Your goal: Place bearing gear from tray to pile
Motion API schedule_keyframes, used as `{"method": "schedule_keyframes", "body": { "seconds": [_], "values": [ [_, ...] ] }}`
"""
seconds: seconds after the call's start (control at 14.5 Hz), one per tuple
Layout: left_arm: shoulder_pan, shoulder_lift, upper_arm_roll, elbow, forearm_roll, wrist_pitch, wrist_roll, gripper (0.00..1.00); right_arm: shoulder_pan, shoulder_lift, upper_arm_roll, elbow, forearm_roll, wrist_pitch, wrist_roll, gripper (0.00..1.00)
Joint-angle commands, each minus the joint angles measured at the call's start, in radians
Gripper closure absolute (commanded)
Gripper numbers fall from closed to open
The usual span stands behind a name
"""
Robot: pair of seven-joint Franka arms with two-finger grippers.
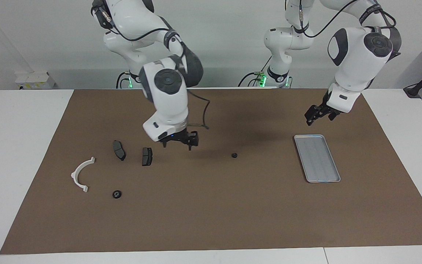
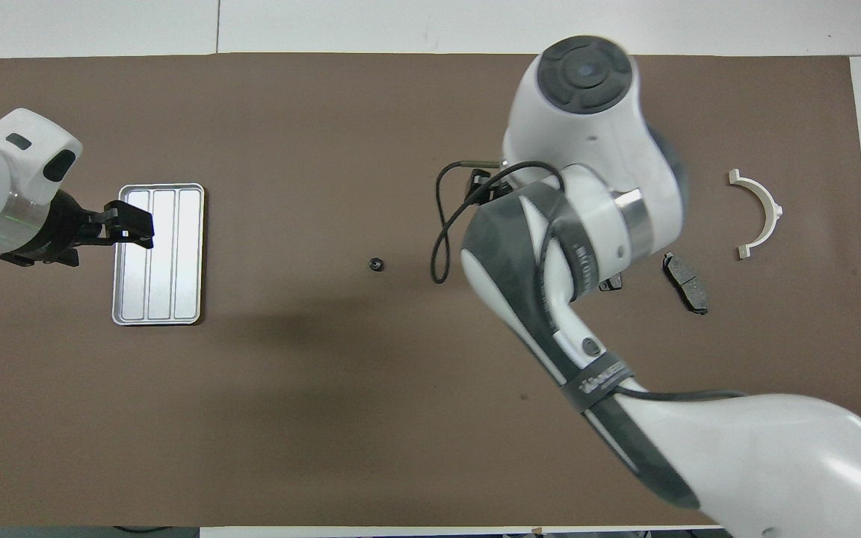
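The silver ridged tray [image 1: 317, 157] lies toward the left arm's end of the mat and holds nothing; it also shows in the overhead view [image 2: 158, 254]. A small black gear [image 1: 234, 155] lies on the mat mid-table [image 2: 376, 264]. A second black round part [image 1: 117, 194] lies by the pile: two dark brake pads [image 1: 119, 150] [image 1: 147, 156] and a white half-ring bracket [image 1: 82, 174]. My right gripper [image 1: 178, 145] is open and empty, raised over the mat beside the pads. My left gripper [image 1: 319, 118] is open and empty, raised by the tray's edge [image 2: 130, 226].
A brown mat [image 1: 211, 220] covers most of the white table. In the overhead view the right arm [image 2: 587, 224] hides one brake pad in part and the round part by the pile. The bracket [image 2: 759, 213] and one pad [image 2: 684, 282] show beside the arm.
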Motion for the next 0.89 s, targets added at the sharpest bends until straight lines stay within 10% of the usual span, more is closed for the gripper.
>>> {"method": "schedule_keyframes", "body": {
  "seconds": [0.0,0.83],
  "values": [
    [0.040,-0.046,-0.010,-0.045,-0.001,-0.008,0.028,0.00,0.087,0.029,-0.008,0.020,0.031,0.011,0.171,0.00],
    [0.098,-0.098,-0.023,-0.002,-0.005,-0.043,0.109,0.00,0.252,0.310,-0.013,0.140,-0.004,0.238,0.389,0.00]
  ]
}}
